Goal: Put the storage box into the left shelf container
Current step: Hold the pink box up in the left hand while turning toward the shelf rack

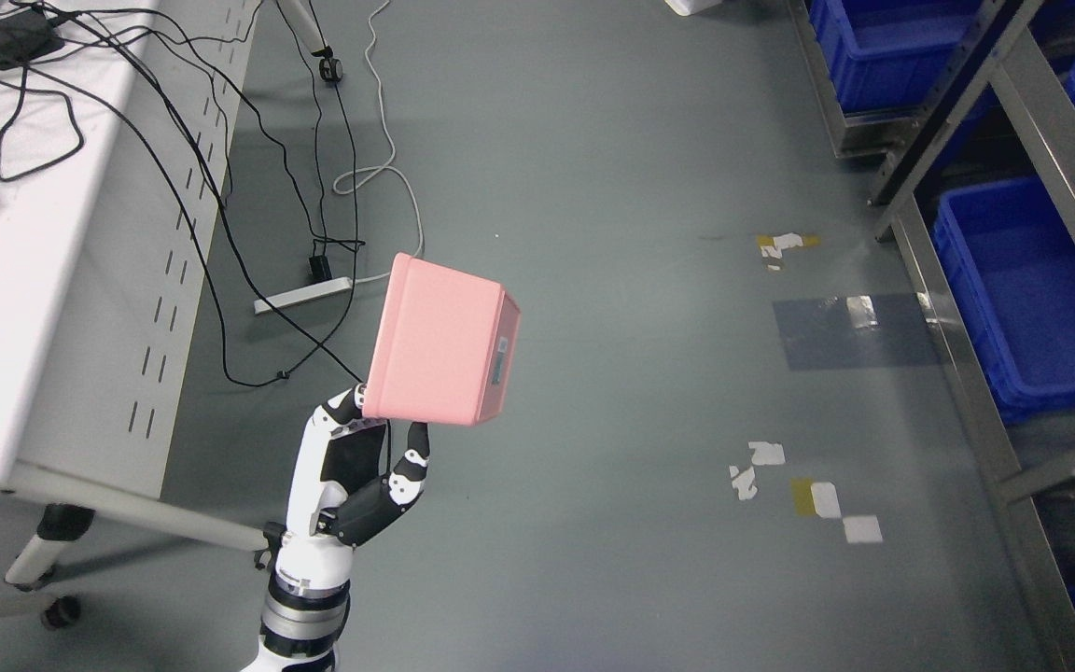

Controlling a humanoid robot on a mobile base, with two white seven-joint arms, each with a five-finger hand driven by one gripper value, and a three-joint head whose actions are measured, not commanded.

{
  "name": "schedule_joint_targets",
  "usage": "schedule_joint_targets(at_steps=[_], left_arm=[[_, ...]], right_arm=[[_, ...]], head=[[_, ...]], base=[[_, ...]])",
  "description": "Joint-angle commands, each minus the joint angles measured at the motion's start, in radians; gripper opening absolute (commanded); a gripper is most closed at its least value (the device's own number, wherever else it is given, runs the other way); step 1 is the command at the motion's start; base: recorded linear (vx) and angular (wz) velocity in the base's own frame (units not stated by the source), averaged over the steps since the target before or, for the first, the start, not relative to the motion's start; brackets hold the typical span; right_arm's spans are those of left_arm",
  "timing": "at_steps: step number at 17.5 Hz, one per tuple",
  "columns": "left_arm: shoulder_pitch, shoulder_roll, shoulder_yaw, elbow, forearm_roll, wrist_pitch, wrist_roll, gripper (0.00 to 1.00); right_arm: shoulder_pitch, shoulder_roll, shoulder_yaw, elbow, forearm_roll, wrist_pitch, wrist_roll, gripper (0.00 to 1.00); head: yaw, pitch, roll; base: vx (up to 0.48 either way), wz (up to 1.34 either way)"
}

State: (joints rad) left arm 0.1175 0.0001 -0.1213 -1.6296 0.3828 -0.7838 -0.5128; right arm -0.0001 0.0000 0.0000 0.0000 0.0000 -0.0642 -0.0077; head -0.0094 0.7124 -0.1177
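The storage box point(444, 341), pink and tilted, is held above the grey floor point(612, 187), its lower edge clamped by the left hand point(369, 467). Left stands a white bench point(43, 280); right, shelf point(967, 373) with blue containers point(1023, 289).

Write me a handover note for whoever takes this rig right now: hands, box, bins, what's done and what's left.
Left hand: shut on the pink box, held up over the floor, tilted, gripped at its lower edge.
Right hand: out of view.
Blue bins sit in the metal shelf along the right edge; the box is well short of them. White table with cables is on the left.
Done: box picked up.
Left: carry it to the shelf, lower it into the target bin, release.
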Motion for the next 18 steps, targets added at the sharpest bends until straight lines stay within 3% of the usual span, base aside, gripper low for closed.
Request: schedule_joint_targets(at_steps=[1, 12, 18], left_arm=[[0.008, 0.017, 0.026, 0.054, 0.001, -0.002, 0.000, 0.05], [0.010, 0.017, 0.014, 0.148, 0.016, -0.002, 0.000, 0.05], [0.011, 0.017, -0.038, 0.193, 0.016, -0.002, -0.003, 0.05]], right_arm=[[-0.008, -0.017, -0.003, -0.017, -0.002, 0.000, -0.006, 1.00], [-0.008, -0.017, -0.003, -0.017, -0.002, 0.000, -0.005, 1.00], [-0.008, -0.017, -0.003, -0.017, -0.002, 0.000, -0.005, 1.00]], head=[[0.0000, 0.000, 0.000], [0.0000, 0.000, 0.000], [0.0000, 0.000, 0.000]], base=[[0.584, 0.14], [0.510, 0.18], [0.470, -0.91]])
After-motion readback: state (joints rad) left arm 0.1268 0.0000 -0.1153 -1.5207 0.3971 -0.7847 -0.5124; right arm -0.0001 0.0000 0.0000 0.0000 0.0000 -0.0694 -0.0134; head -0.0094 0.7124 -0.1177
